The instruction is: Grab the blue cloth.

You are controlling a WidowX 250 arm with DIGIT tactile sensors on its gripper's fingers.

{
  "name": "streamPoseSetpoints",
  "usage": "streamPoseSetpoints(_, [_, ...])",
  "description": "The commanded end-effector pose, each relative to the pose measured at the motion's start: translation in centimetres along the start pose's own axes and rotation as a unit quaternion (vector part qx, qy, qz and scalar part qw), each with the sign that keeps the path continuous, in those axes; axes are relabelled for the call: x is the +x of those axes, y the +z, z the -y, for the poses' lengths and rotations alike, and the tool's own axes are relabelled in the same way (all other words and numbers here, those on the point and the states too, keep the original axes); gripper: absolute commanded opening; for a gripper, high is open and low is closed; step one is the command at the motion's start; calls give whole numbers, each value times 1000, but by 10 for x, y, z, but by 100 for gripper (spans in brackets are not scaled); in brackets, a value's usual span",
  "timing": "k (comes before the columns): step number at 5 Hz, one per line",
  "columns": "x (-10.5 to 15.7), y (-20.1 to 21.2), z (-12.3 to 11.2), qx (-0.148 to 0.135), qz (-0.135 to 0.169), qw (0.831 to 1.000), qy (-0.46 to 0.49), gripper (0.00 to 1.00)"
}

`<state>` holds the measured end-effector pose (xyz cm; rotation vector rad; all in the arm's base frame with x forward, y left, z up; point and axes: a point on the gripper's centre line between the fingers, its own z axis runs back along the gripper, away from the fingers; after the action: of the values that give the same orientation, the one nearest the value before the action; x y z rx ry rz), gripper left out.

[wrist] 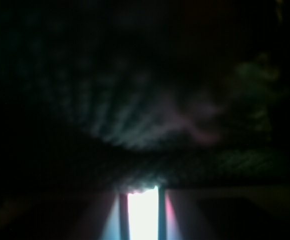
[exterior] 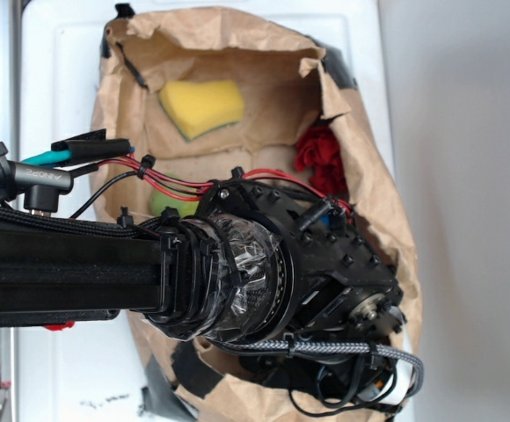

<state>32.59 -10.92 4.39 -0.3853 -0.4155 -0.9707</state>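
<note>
The wrist view is dark and almost filled by a soft ribbed fabric with folds, the blue cloth [wrist: 135, 125], pressed close to the camera. My gripper [wrist: 142, 192] shows as two dark fingers close together at the bottom, a bright slit between them, and a bunch of the cloth at their tips. In the exterior view the black arm and wrist [exterior: 325, 264] reach down over the brown paper. They hide the gripper's fingers and the cloth there.
Crumpled brown paper [exterior: 237, 44] lines the work area with raised edges. A yellow sponge [exterior: 200, 107] lies at the far side, a red bunchy cloth [exterior: 319, 156] at the right and a green object [exterior: 169, 205] partly under the arm.
</note>
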Motion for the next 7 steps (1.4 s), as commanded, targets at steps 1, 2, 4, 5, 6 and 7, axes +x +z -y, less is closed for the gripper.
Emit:
streamPoseSetpoints(1, [16,73,-12,103,48,993,20,0])
streamPoseSetpoints(2, [14,109,5,149,65,987,16,0])
streamPoseSetpoints(4, [16,143,25,208,-4,975,84,0])
streamPoseSetpoints(5, [17,148,22,229,-90,955,167,0])
streamPoseSetpoints(6, [17,151,12,240,-137,935,224,0])
streamPoseSetpoints(7, [16,163,7,254,-164,916,264,0])
